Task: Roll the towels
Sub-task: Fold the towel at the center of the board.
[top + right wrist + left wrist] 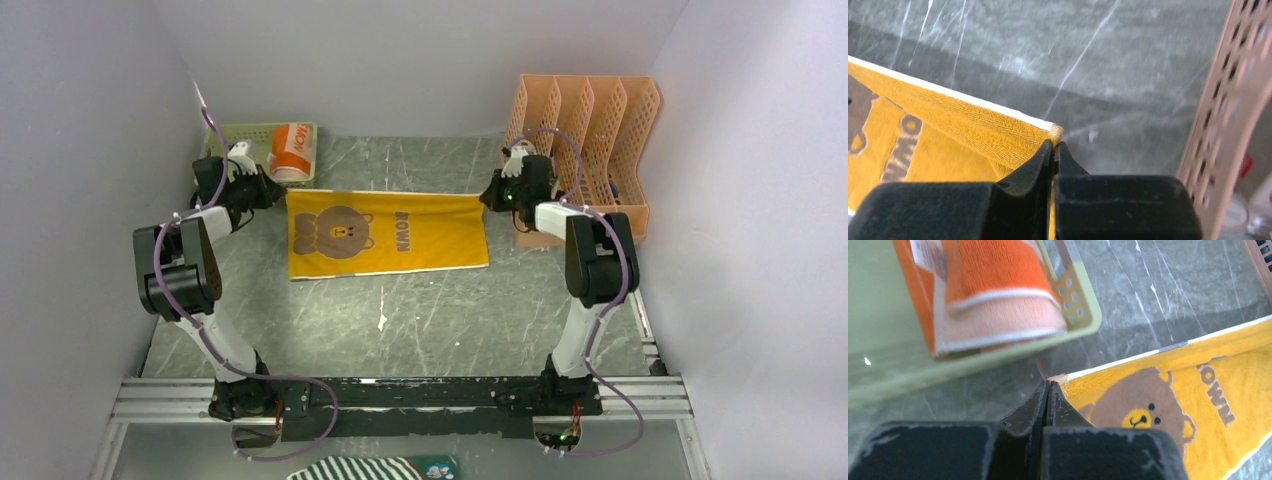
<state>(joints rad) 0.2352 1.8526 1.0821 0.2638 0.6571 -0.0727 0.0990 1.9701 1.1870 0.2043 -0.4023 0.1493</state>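
From above, you see the yellow towel (385, 232) spread flat on the tabletop (420, 310), just in front of and to the right of the green basket (240, 133). The orange towel (291, 150) sits already rolled inside that basket. Your left jaws meet the yellow towel's corner nearest the basket. Your right jaws meet its far corner, well away from the basket and close to the peach rack (585, 120).

In the left wrist view, the jaws are closed tight, with the towel's corner nipped between their tips. The basket's rim is very near, so you have little room on that side.

In the right wrist view, the jaws are likewise pinched shut on the other corner, and the hem rises off the tabletop towards them. The rack stands just beside them.

The cloth looks light, soft and limp. It will probably sag between your two grips, so keep the far hem taut. The open room lies on the side away from the basket, towards the arm bases.
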